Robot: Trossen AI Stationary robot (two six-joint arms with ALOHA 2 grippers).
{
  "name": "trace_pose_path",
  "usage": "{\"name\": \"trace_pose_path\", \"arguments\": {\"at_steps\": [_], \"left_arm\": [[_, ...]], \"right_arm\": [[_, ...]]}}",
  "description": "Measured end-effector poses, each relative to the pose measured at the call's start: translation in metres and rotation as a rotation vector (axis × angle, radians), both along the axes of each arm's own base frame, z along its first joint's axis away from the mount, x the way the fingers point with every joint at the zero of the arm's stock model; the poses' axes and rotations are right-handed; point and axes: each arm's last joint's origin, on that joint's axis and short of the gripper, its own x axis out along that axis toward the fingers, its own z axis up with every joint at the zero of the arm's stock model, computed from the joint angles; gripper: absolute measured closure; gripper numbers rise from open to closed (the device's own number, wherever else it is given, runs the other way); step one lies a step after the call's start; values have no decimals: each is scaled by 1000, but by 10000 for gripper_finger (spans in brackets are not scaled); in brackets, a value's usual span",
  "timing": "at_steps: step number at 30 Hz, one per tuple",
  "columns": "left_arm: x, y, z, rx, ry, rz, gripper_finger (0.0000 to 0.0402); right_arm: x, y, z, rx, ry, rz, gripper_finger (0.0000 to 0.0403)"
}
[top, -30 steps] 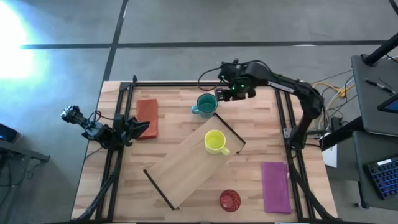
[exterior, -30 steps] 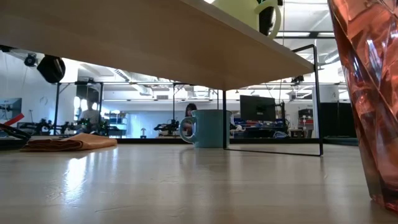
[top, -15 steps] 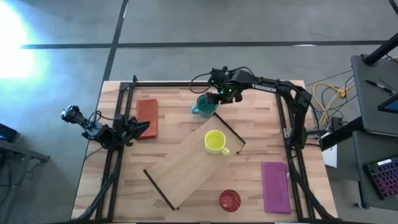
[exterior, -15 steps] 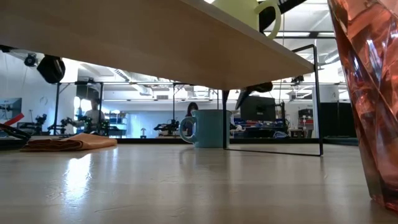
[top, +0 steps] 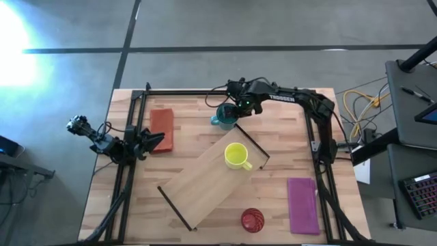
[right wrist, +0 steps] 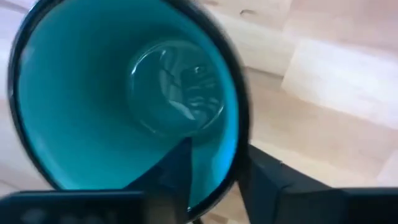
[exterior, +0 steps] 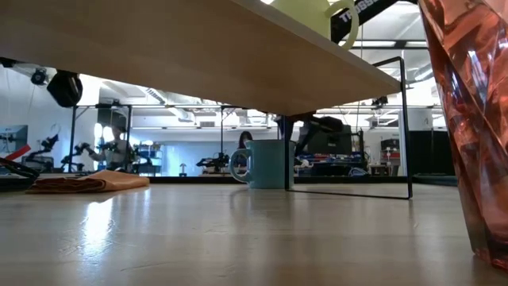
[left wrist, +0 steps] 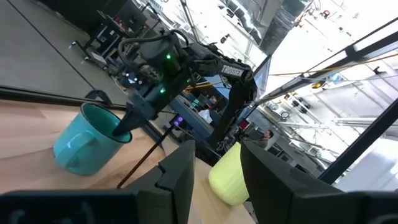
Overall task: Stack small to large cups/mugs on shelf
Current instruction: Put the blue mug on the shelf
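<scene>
The teal mug (top: 222, 117) stands upright on the tabletop near the far edge, beside the shelf's far end. My right gripper (top: 234, 111) is open and points down over it. One finger is inside the mug (right wrist: 124, 93) and one outside, either side of the wall opposite the handle; I see no touch. The yellow mug (top: 236, 156) stands on the light-wood shelf (top: 201, 183), which lies slantwise on its black bars. The red ribbed cup (top: 252, 219) stands on the table near the front edge. My left gripper (top: 154, 141) is open and empty at the table's left.
A flat orange-red rectangle (top: 162, 128) lies at the far left, close to my left gripper. A flat purple rectangle (top: 303, 205) lies at the near right. A black metal frame (top: 205, 91) runs round the table's edges.
My right gripper has gone toward the table's left edge and down to the teal mug, so that one finger now reaches inside it. The mug has stayed where it was.
</scene>
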Motion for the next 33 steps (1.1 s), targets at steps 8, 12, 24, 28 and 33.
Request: {"name": "trace_pose_path", "arguments": {"at_steps": [8, 12, 24, 28, 33], "left_arm": [[0, 1, 0, -5, 4, 25, 285], [0, 1, -1, -8, 13, 49, 285], [-1, 2, -1, -17, 18, 90, 285], [-1, 3, -1, -26, 22, 123, 285], [-1, 3, -1, -28, 22, 127, 285]], "right_arm": [[-4, -9, 1, -48, -1, 121, 384], [-5, -13, 1, -73, -7, 182, 384], [5, -32, 29, -265, -86, 350, 387], [19, -23, 59, -369, -138, 513, 387], [33, -8, 102, -370, -257, 615, 388]]}}
